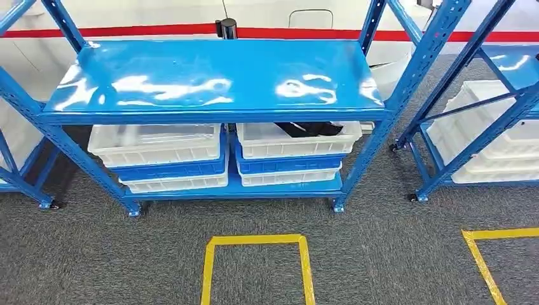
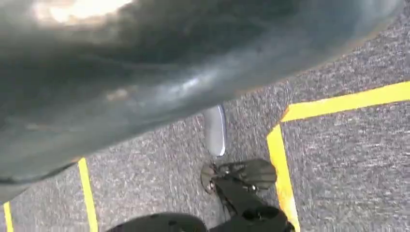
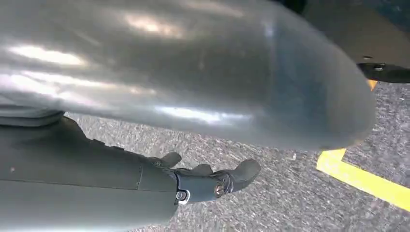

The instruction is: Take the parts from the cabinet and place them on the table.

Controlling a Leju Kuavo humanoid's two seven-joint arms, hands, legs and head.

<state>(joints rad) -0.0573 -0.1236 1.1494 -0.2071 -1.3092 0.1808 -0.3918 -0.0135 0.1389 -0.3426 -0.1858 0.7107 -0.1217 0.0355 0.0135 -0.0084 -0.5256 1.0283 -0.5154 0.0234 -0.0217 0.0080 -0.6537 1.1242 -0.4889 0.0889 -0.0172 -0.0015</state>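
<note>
The blue cabinet's top shelf [image 1: 216, 76] lies bare and open from above and the front; its front beam [image 1: 216, 116] hangs low over the stacked white and blue bins [image 1: 159, 155] [image 1: 289, 152] below, leaving a narrow slot above their rims. A black part [image 1: 309, 129] lies in the right top bin; slanted blue uprights [image 1: 394, 95] flank the opening; grey carpet [image 1: 381, 254] in front stands open.

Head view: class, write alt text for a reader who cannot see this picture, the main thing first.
A blue rack stands on grey carpet, its top shelf bare and glossy. Below sit two stacks of white and blue bins; the right top bin holds a black part. Yellow tape marks the floor in front.
</note>
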